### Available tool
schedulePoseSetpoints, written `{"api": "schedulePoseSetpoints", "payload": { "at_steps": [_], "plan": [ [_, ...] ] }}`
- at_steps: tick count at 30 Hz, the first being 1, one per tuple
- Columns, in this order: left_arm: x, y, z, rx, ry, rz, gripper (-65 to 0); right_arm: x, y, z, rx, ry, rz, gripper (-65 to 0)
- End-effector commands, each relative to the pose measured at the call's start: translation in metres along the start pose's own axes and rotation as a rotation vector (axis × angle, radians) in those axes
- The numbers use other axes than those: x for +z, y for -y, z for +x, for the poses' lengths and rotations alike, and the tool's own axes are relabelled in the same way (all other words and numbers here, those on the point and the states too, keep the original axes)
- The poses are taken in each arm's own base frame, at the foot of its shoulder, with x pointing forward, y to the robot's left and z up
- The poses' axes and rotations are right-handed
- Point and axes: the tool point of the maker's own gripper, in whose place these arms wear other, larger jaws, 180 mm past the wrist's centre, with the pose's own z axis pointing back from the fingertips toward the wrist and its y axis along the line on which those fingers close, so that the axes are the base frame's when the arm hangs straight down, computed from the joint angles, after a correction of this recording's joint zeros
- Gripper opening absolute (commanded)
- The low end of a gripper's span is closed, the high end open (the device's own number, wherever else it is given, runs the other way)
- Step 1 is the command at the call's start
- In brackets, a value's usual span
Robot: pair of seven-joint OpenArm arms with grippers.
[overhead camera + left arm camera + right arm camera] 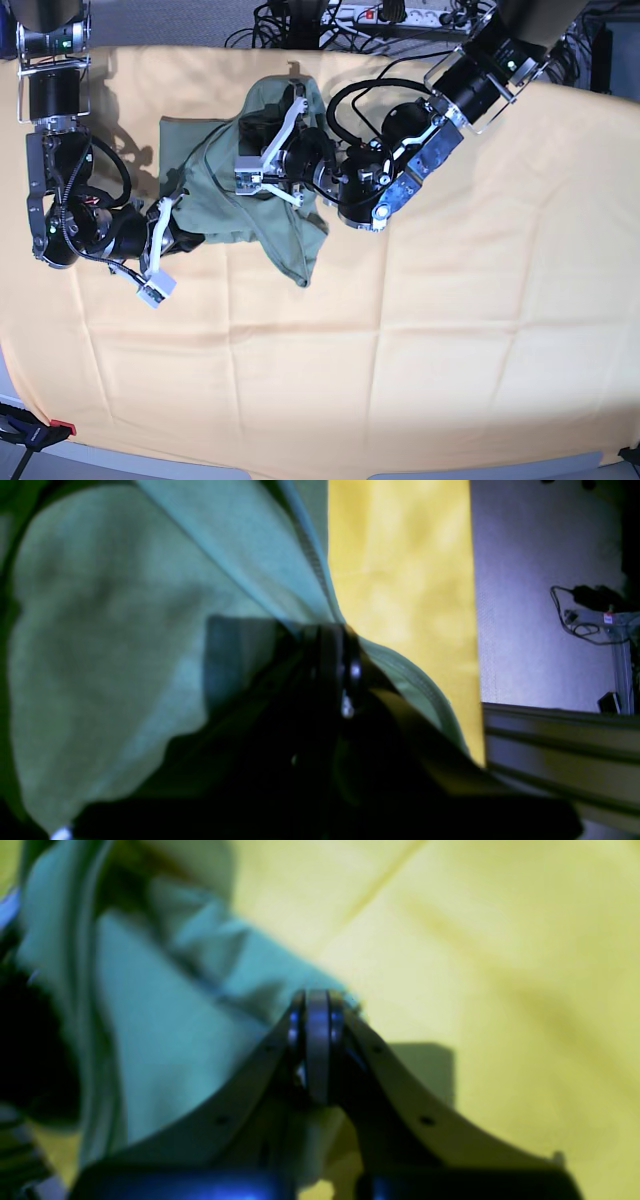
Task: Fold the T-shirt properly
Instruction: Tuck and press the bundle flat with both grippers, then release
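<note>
Both pincers are clenched on the T-shirt (pixel 245 195), per wrist views. Left pincer (pixel 345 645): jaws closed, green fabric and a stitched hem pinched between them. Right pincer (pixel 317 1005): jaws closed on a fabric edge, yellow cloth (pixel 500 965) directly beyond the tips.

Shirt location: upper-left area of the worktop, lying on the yellow cloth, bunched and partly lifted, not flat. One lobe trails toward the worktop's near edge in base view, ending in a point.

Key relation: in base view the two grip points sit at opposite ends of the bunched shirt. The right pincer holds the side at that view's left; the left pincer holds the upper-middle part, at about the same height. Shirt long axis runs approx. between the two grips, diagonally. Judgement: the next move requires spreading or carrying the fabric along this axis, both arms equally engaged.

Obstructions: left arm links and cabling (pixel 380 105) overlie the shirt's far side; snag risk. Cables and a power strip (pixel 410 15) lie beyond the worktop's far edge, well apart.
</note>
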Motion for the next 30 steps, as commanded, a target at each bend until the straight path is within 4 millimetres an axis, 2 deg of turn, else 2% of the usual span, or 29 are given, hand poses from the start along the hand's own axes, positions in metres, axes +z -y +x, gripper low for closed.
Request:
{"api": "schedulePoseSetpoints", "payload": {
  "at_steps": [1,8,14,18,23,27,30],
  "plan": [
    [0.01,-0.02,-0.004,-0.015,-0.053,0.062,-65.0,0.011,0.004,0.011,0.017,0.034,-0.006,-65.0],
    [0.028,-0.056,-0.003,-0.038,-0.128,0.116,-65.0,0.013,-0.001,-0.023,-0.026,-0.028,0.015,-65.0],
    [0.044,-0.098,0.006,-0.083,-0.127,0.227,-65.0,0.006,-0.018,-0.055,-0.081,-0.07,0.063,-65.0],
    [0.055,-0.13,0.008,-0.099,-0.081,0.316,-65.0,0.004,-0.035,-0.068,-0.136,-0.062,0.131,-65.0],
    [0.058,-0.149,0.014,-0.121,0.029,0.366,-65.0,0.003,-0.053,-0.077,-0.145,-0.062,0.17,-65.0],
    [0.064,-0.154,0.016,-0.161,-0.002,0.392,-65.0,0.007,-0.06,-0.069,-0.106,-0.046,0.17,-65.0],
    [0.081,-0.162,0.025,-0.159,-0.014,0.428,-65.0,0.011,-0.061,-0.059,-0.072,-0.023,0.158,-65.0]
  ]
}}
